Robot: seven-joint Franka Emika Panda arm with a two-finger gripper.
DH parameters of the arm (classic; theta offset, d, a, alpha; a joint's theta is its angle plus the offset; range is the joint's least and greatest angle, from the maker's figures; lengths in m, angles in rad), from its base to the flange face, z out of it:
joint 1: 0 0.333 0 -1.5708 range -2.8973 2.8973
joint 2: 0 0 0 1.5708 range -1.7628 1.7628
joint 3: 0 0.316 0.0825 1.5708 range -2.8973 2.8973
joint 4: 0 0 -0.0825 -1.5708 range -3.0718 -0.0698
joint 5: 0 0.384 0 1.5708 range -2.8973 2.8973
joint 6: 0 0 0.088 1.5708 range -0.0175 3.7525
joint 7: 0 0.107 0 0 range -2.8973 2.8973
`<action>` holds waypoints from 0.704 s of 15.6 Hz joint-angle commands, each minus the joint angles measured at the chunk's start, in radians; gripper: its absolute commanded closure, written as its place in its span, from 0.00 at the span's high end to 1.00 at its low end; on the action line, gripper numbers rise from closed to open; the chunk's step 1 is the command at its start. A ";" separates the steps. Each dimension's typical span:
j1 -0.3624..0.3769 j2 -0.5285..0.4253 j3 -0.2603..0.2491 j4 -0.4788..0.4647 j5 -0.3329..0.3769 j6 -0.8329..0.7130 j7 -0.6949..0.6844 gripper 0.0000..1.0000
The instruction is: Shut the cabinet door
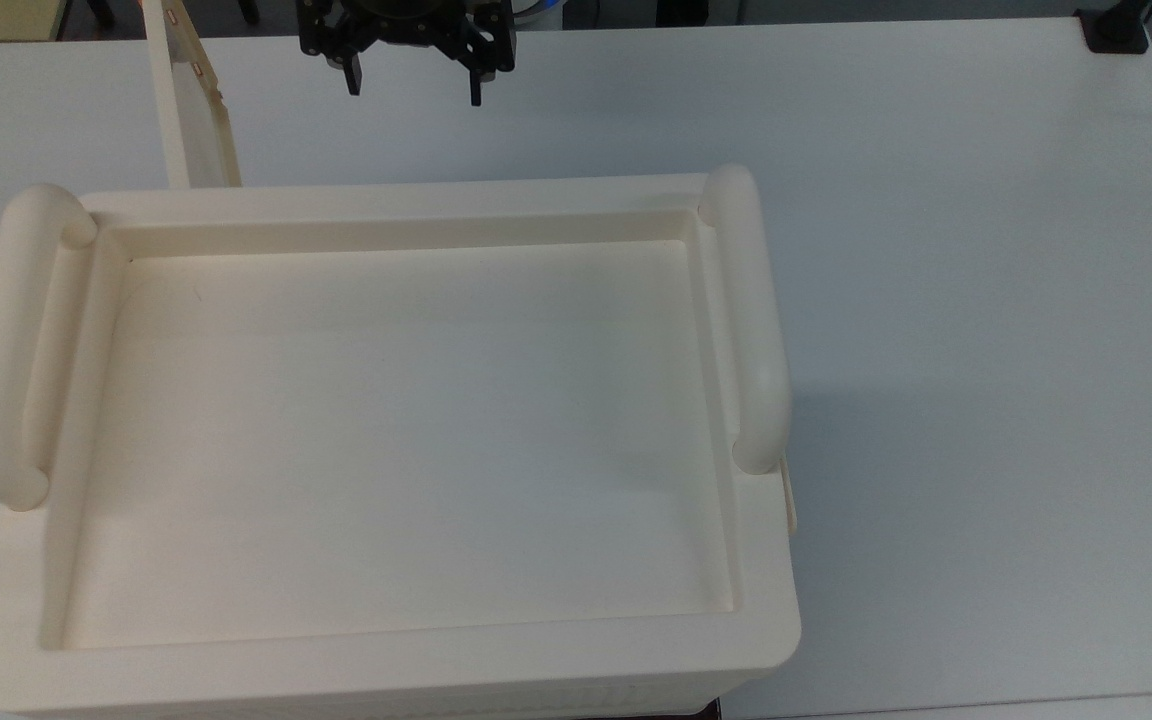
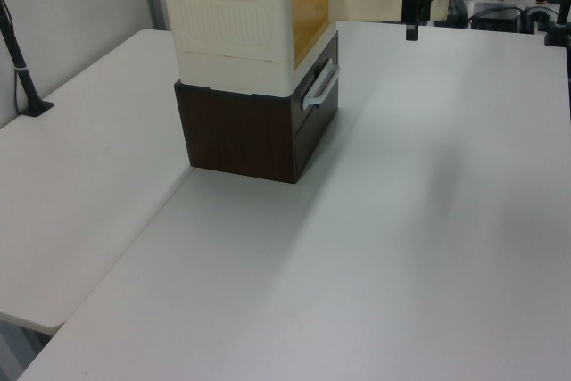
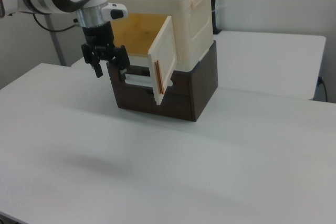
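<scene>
The cabinet (image 1: 386,420) is a large cream box with a recessed top and two thick bar handles; it also shows as the cabinet (image 3: 181,19) and the cabinet (image 2: 236,20). The cabinet door (image 1: 194,110) stands swung out from the top view's upper left corner of the box. In the right view the cabinet door (image 3: 164,59) hangs wide open, showing a yellowish inside. My gripper (image 1: 413,97) is open and holds nothing. It hovers in front of the opening, to the top view's right of the door and apart from it. The gripper (image 3: 112,77) and the gripper (image 2: 410,31) hang above the table.
The cabinet rests on a dark brown drawer unit (image 2: 245,136) with a white handle (image 2: 319,86). White table (image 1: 986,300) spreads around it. A black clamp (image 1: 1114,30) sits at the top view's upper right corner, and a black post (image 2: 22,69) stands at the left view's left.
</scene>
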 commanded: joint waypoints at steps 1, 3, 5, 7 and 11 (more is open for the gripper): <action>0.000 -0.017 0.005 -0.017 -0.019 -0.017 0.015 0.61; 0.000 -0.017 0.005 -0.017 -0.019 -0.015 0.015 0.32; 0.000 -0.017 0.005 -0.017 -0.017 -0.012 0.015 0.09; 0.000 -0.017 0.005 -0.017 -0.017 -0.012 0.016 0.00; 0.000 -0.016 0.005 -0.012 -0.017 -0.010 0.015 0.00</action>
